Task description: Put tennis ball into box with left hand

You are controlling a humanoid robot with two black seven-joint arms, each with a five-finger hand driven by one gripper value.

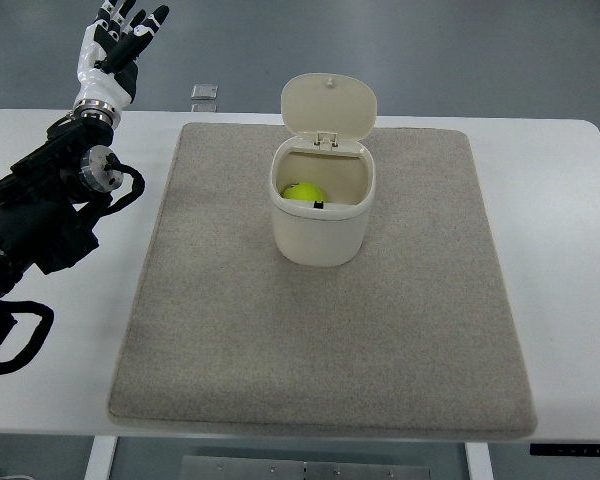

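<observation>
A yellow-green tennis ball (304, 193) lies inside the cream box (320, 235), which stands on the grey mat with its hinged lid (329, 103) tipped up and back. My left hand (115, 48) is raised at the far left corner, well away from the box, fingers spread and holding nothing. Its black arm (50, 210) comes in along the left edge. The right arm is out of view.
The grey mat (320, 340) covers most of the white table (570, 200). A small pale square object (206, 95) lies on the floor beyond the table's far edge. Black cables loop at the lower left by the arm.
</observation>
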